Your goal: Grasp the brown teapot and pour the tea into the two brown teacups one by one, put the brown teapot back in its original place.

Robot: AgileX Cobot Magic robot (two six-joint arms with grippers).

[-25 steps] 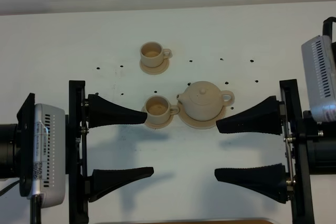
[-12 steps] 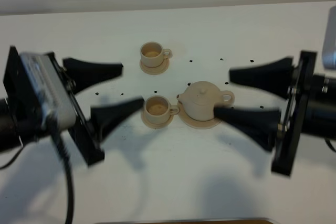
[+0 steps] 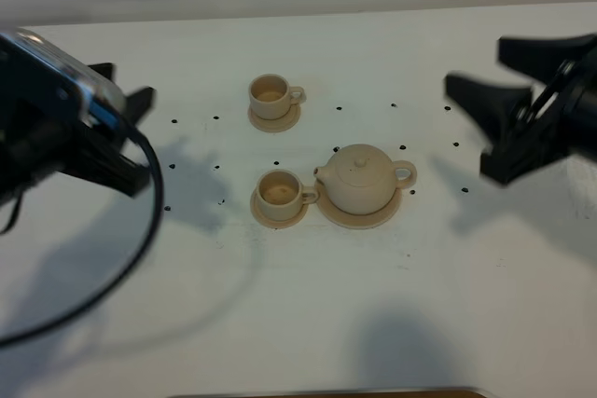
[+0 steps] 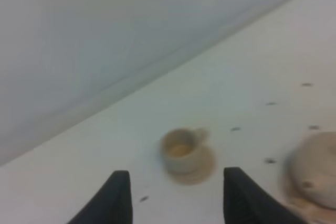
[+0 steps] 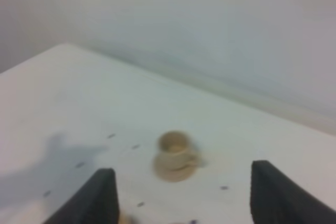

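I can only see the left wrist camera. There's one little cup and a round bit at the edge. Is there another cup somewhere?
Observer: Yes. A second cup sits on its own saucer right beside the spout of the teapot. That pot is your round bit.
Operator: Is somebody holding the pot?
Observer: No. The right gripper is open, well off to the pot's right, and touches nothing.
Operator: Where's the pot's handle?
Observer: On the side facing the right gripper. The spout faces the second cup.
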